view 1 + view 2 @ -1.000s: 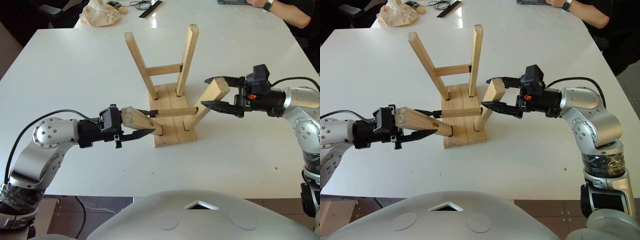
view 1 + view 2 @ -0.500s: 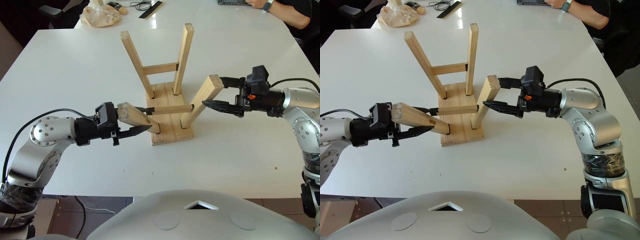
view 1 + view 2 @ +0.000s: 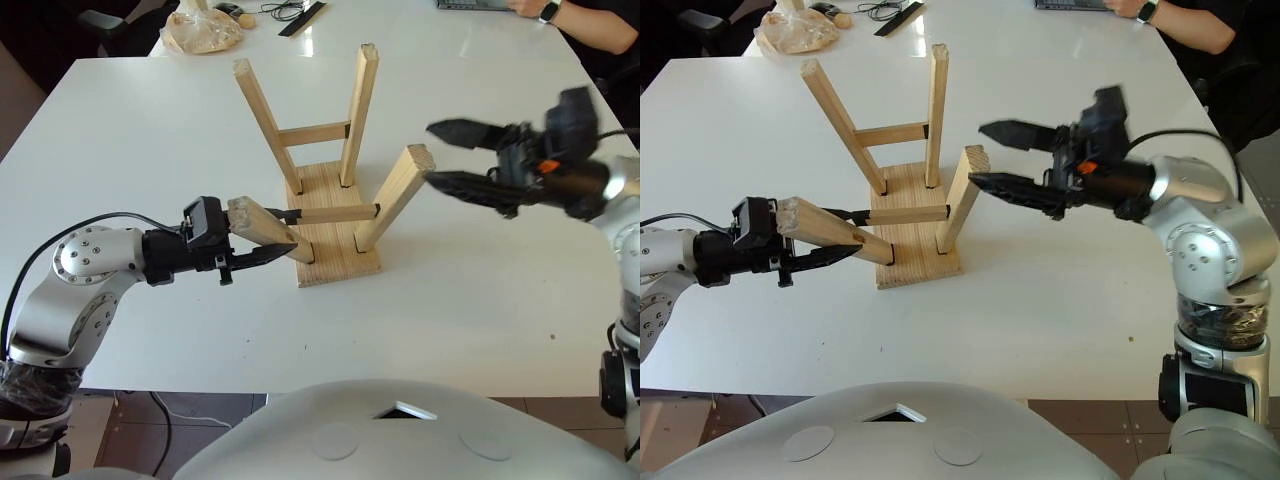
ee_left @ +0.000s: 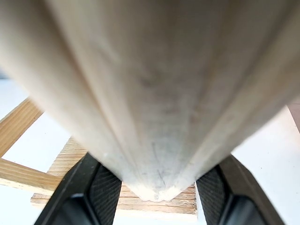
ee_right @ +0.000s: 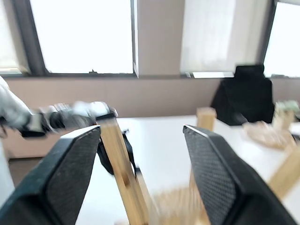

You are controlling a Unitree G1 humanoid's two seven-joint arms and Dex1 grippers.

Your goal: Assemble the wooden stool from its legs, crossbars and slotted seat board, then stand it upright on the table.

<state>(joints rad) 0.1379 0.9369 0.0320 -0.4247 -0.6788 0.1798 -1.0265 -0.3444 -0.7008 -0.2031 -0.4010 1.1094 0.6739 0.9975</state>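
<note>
Currently the stool [image 3: 330, 215] sits upside down near the middle of the white desk [image 3: 150, 130]. Its slotted seat board [image 3: 338, 262] lies flat on the desk surface, all four legs pointing up and splaying outward.

- Far pair: far-left leg [image 3: 267, 125] and far-right leg [image 3: 357, 115], joined by the far crossbar [image 3: 312, 133].
- Near pair: near-left leg [image 3: 268, 228] leans toward the robot's left; near-right leg [image 3: 392, 198] leans toward its right. The near crossbar [image 3: 335, 212] spans between them.

Left end effector [image 3: 258, 245]: clamped on the free end of the near-left leg. In the left wrist view the leg sits between the two dark pads [image 4: 105, 197], with the seat board visible beyond.

Right end effector [image 3: 432, 153]: fingers spread wide apart, holding nothing. It hangs above the desk, just beside the top of the near-right leg on the robot's right. The lower fingertip is very close to the leg's end; contact cannot be judged. The right wrist view shows both pads [image 5: 70, 173] well separated, stool legs blurred in the gap beyond.

Other: a crumpled bag [image 3: 200, 30] lies on the second desk behind.
</note>
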